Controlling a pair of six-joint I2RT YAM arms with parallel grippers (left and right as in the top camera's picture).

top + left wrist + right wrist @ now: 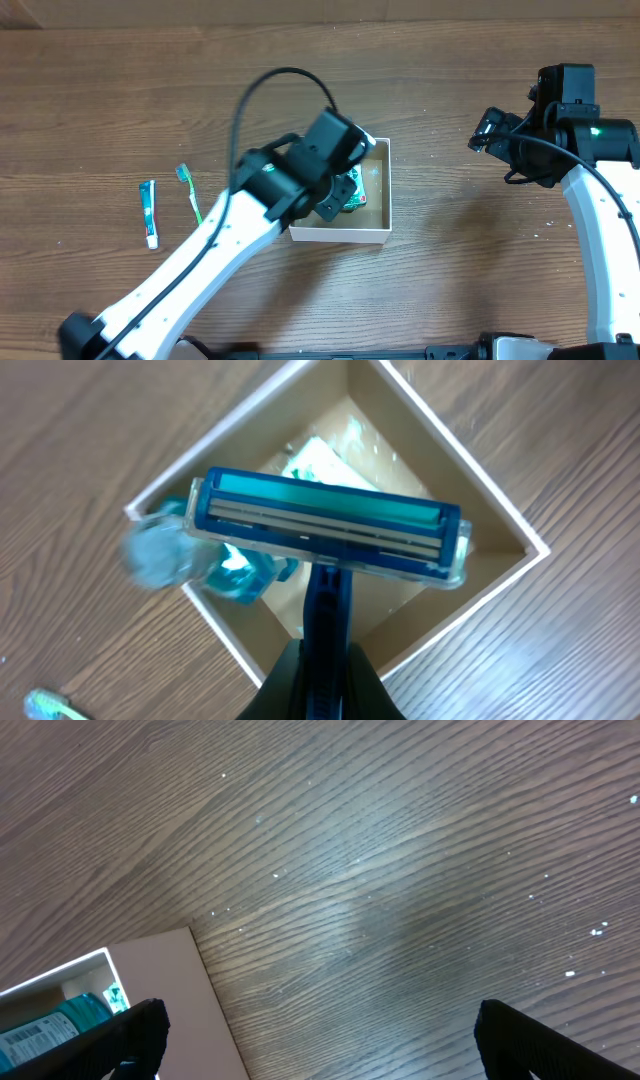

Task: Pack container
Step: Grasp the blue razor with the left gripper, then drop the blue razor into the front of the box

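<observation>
The container [340, 235] is a shallow white-walled box with a brown bottom at the table's middle; it also shows in the left wrist view [500, 510] and its corner in the right wrist view [150, 970]. My left gripper [325, 670] is shut on a blue razor [325, 525] by its handle, head up, held above the container. A green and white packet and a clear blue bottle [240, 575] lie inside. My right gripper [320, 1030] is open and empty over bare table right of the container.
A toothpaste tube [149, 213] and a green toothbrush [189, 192] lie on the wooden table left of the container. The left arm hides most of the container's left half from overhead.
</observation>
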